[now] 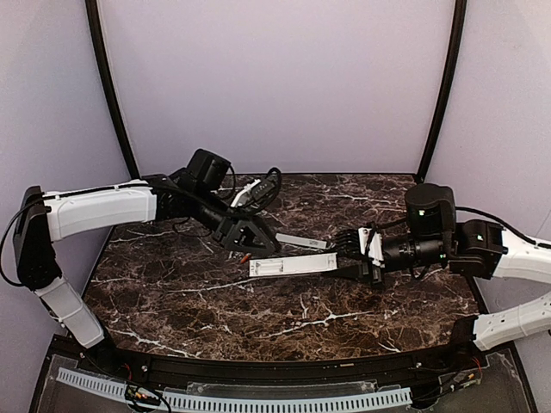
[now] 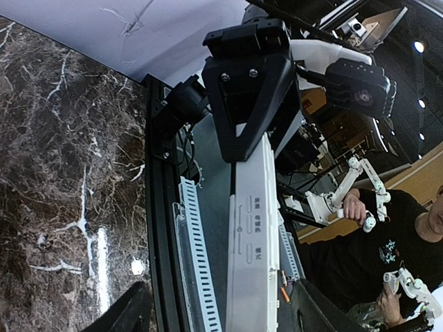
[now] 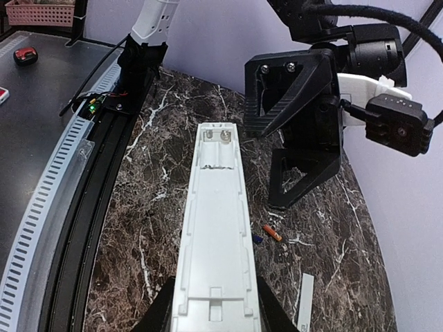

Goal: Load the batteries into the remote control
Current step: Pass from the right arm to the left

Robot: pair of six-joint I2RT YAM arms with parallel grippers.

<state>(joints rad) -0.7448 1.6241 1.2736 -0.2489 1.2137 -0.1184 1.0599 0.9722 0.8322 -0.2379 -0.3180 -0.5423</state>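
Observation:
My right gripper (image 3: 214, 319) is shut on the near end of the white remote control (image 3: 218, 228). It holds the remote stretched toward the left arm, with the open battery recess (image 3: 218, 149) at the far end. In the top view the remote (image 1: 293, 264) sits mid-table in the right gripper (image 1: 346, 249). The red-orange battery (image 3: 272, 233) and the dark blue battery (image 3: 256, 238) lie on the marble beside the remote, the blue one partly hidden by its edge. My left gripper (image 1: 250, 241) is open and empty, high over the table by the remote's recess end. The left wrist view shows the remote's button face (image 2: 252, 235).
A thin white strip (image 1: 301, 242), also in the right wrist view (image 3: 302, 304), lies on the marble table (image 1: 258, 318) behind the remote. A black rail and a white slotted cable duct (image 1: 258, 401) run along the table's near edge. Purple walls stand behind and on both sides.

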